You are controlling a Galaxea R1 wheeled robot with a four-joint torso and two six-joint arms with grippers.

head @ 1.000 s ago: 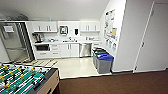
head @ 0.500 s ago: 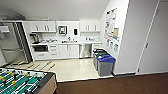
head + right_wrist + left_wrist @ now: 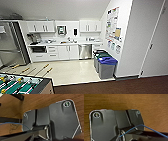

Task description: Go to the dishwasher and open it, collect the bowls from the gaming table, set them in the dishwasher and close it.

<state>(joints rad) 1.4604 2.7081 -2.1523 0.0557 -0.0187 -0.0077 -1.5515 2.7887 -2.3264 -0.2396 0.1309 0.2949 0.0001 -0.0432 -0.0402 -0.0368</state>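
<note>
Nearer now, one steel dishwasher [image 3: 85,51] beside three bins [image 3: 104,63]; fingers' state cannot be told.

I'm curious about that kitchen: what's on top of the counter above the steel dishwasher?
Above the closed dishwasher runs a white counter with small items too blurred to name. The dishwasher's inside is hidden behind its door.

Left wrist hangs over wood-grain flooring, its wide dark mounting plate [image 3: 115,125] facing the camera with a thin blue cable [image 3: 142,127] looping across the jointed bar below it. Right wrist sits the same way, dark plate [image 3: 52,119] tilted, a blue cable [image 3: 13,124] trailing off to one side. Fingers on both arms can't be made out.
</note>
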